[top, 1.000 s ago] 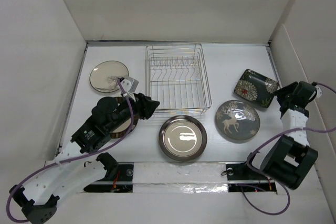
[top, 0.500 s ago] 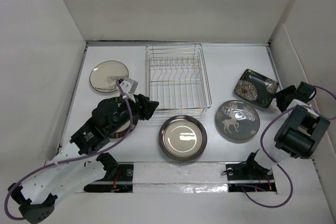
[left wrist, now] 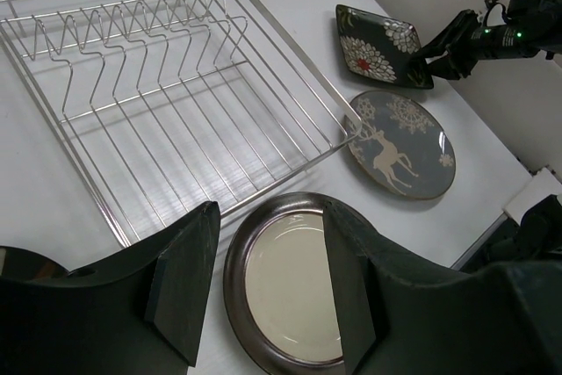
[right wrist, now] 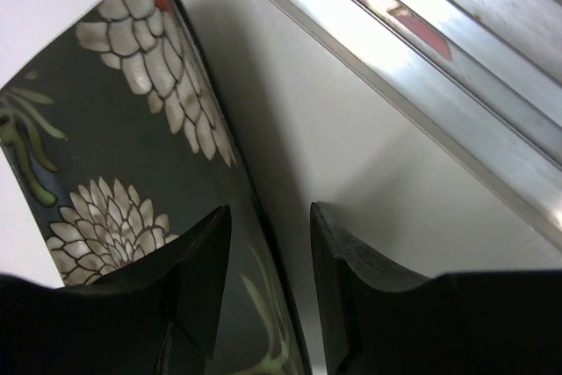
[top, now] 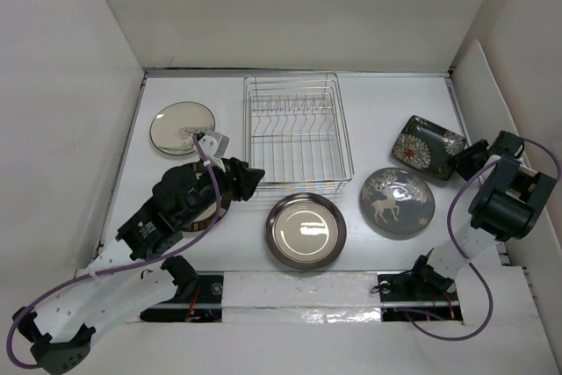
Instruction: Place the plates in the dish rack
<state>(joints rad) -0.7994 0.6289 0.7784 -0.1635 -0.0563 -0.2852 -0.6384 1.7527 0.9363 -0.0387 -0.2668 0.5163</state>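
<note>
The dish rack (top: pixel 297 133) (left wrist: pixel 149 103) stands mid-table with nothing in it. My left gripper (top: pixel 250 177) (left wrist: pixel 269 210) hangs open near the rack's front left corner, and the shiny metal round plate (top: pixel 305 230) (left wrist: pixel 290 287) shows between its fingers. A brown-rimmed plate (top: pixel 211 210) lies mostly hidden under the left arm. The small beige plate (top: pixel 182 126) sits at the back left. The grey deer plate (top: pixel 397 202) (left wrist: pixel 399 142) lies at the right. My right gripper (top: pixel 465 160) (right wrist: pixel 270 212) is open and straddles the right rim of the dark floral plate (top: pixel 428 147) (right wrist: pixel 114 155).
White walls enclose the table on three sides. A metal rail (right wrist: pixel 421 68) runs along the right edge, close behind the right gripper. A white taped strip (top: pixel 299 292) marks the front edge by the arm bases.
The right arm's elbow has swung out to the right and up, while its fingers came down to the floral plate's right rim. The left arm has barely moved.
</note>
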